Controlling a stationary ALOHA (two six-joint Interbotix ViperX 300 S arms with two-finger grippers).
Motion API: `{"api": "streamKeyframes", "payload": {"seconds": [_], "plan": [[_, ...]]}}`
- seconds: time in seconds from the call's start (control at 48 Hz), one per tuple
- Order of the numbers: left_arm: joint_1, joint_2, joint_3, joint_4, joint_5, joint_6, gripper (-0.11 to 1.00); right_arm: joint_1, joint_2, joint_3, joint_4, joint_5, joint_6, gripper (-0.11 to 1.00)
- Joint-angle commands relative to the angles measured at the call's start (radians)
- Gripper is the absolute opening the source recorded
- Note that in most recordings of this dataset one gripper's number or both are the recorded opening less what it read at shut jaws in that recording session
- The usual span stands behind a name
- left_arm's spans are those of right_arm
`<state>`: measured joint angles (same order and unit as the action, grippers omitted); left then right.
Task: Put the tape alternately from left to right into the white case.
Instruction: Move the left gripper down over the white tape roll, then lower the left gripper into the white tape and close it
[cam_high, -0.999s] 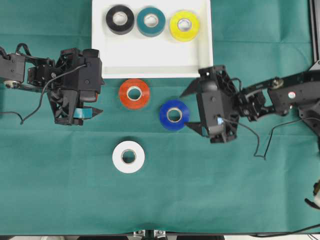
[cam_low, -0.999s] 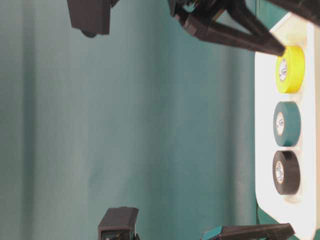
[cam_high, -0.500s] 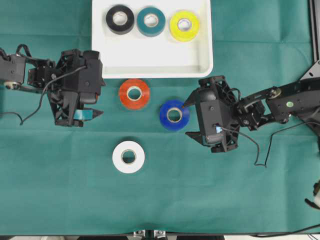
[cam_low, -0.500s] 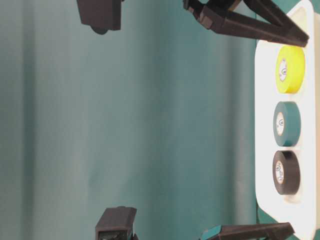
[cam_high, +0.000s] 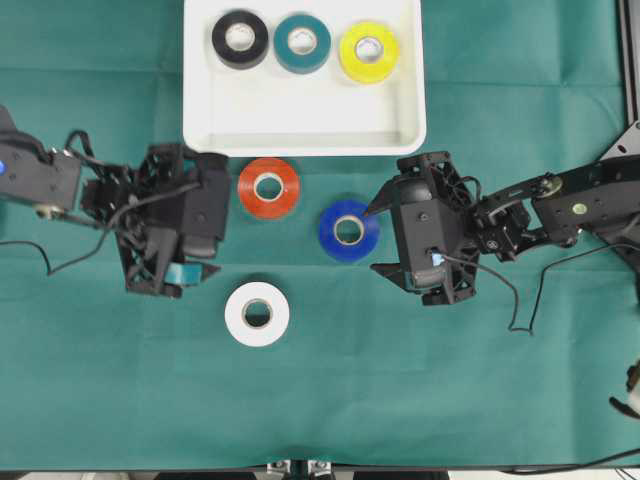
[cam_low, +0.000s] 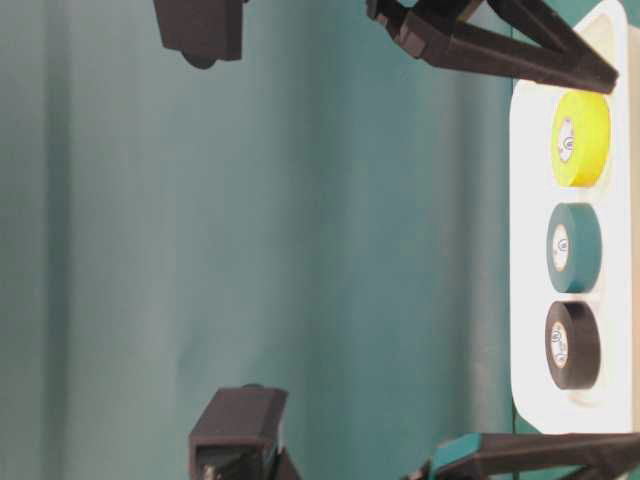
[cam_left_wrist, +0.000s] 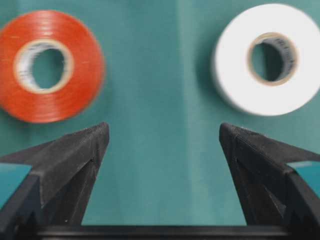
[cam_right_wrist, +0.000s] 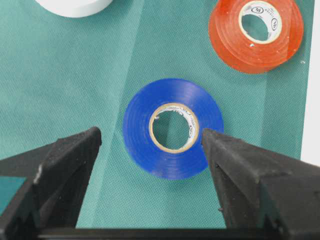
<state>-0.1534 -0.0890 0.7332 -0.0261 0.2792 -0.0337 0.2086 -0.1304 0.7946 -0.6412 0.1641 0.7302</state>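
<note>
Tape: three glossy rolls, red-orange, blue, white, flat on cloth.
Left gripper: empty, spread; shifted nearer the white roll.
Right gripper: wide apart, empty.

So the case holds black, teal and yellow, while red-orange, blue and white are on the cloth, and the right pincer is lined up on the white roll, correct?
Not quite. The right pincer is lined up on the blue roll, not the white roll, as the right wrist view shows. The rest holds: black, teal and yellow sit in the white case, and red-orange lies on the cloth.
</note>
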Motion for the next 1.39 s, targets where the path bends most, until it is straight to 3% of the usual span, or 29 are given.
{"api": "streamKeyframes", "payload": {"seconds": [0.0, 0.583, 1.374], "plan": [[-0.025, 0.008, -0.035, -0.003, -0.008, -0.026, 0.59, 0.003, -0.009, -0.011, 0.002, -0.008, 0.002, 0.88], [-0.129, 0.133, -0.155, -0.003, -0.006, -0.256, 0.59, 0.003, 0.002, -0.011, 0.000, -0.008, 0.002, 0.88], [-0.094, 0.284, -0.218, 0.002, -0.015, -0.285, 0.59, 0.003, 0.002, -0.006, -0.003, -0.008, 0.000, 0.88]]}}
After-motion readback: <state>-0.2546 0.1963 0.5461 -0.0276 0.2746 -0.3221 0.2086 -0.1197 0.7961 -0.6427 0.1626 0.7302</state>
